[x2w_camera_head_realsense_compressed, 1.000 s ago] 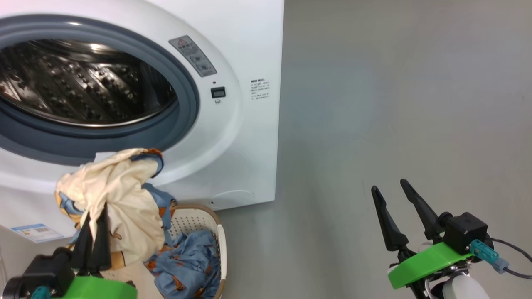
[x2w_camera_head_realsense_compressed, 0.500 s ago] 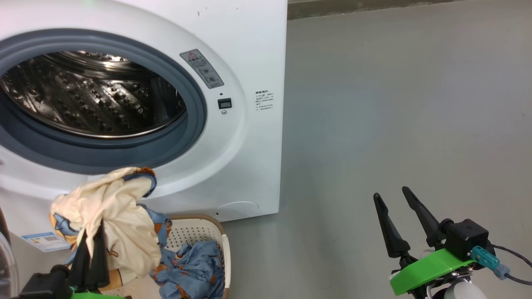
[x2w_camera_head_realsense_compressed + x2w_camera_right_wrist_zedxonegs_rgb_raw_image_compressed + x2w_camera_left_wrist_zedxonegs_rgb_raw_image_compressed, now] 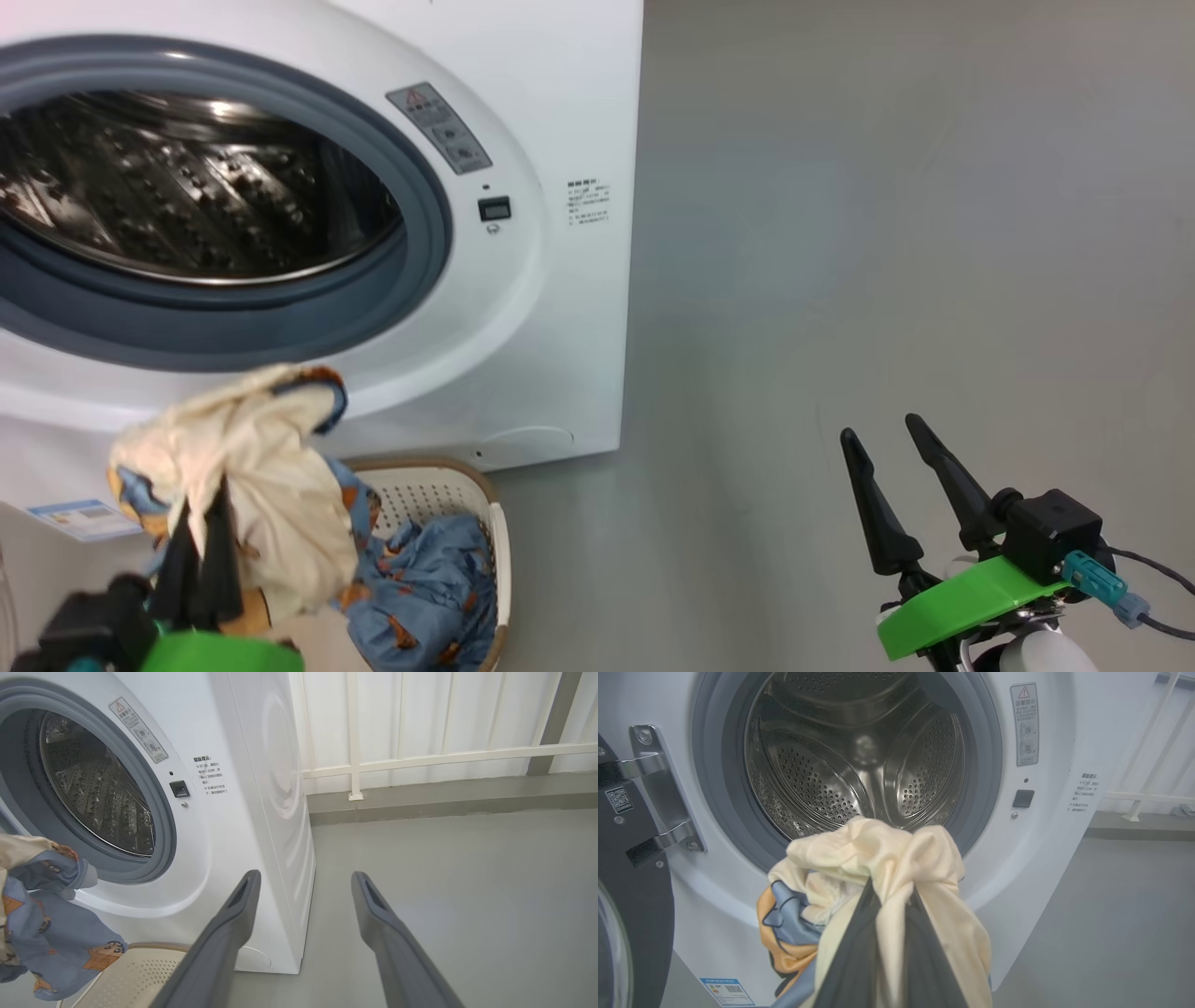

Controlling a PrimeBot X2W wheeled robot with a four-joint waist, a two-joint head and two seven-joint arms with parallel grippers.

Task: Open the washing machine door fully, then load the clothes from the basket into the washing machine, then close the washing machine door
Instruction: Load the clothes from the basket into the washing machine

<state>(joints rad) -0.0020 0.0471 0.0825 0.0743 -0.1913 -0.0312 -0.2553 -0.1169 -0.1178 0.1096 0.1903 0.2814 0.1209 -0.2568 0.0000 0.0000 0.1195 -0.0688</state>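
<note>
The white washing machine (image 3: pixel 560 280) stands with its steel drum (image 3: pixel 187 196) bare behind the grey seal. Its door (image 3: pixel 630 891) is swung out to the left, its black inner rim and hinge showing in the left wrist view. My left gripper (image 3: pixel 205 499) is shut on a bunched cream garment (image 3: pixel 252 457) with blue and orange print, held just below the drum mouth and above the basket (image 3: pixel 448 481). A light blue garment (image 3: pixel 429 588) with orange prints lies in the basket. My right gripper (image 3: pixel 878 427) hangs open over the floor at the lower right, holding nothing.
Grey floor (image 3: pixel 887 233) stretches to the right of the machine. A white railing and wall (image 3: pixel 420 756) stand behind it. A blue label sticker (image 3: pixel 79 518) sits low on the machine's front.
The head view tipped up and came back down. My left gripper keeps its hold on the cream garment, now slightly lower and further left below the drum mouth. The right gripper has barely moved.
</note>
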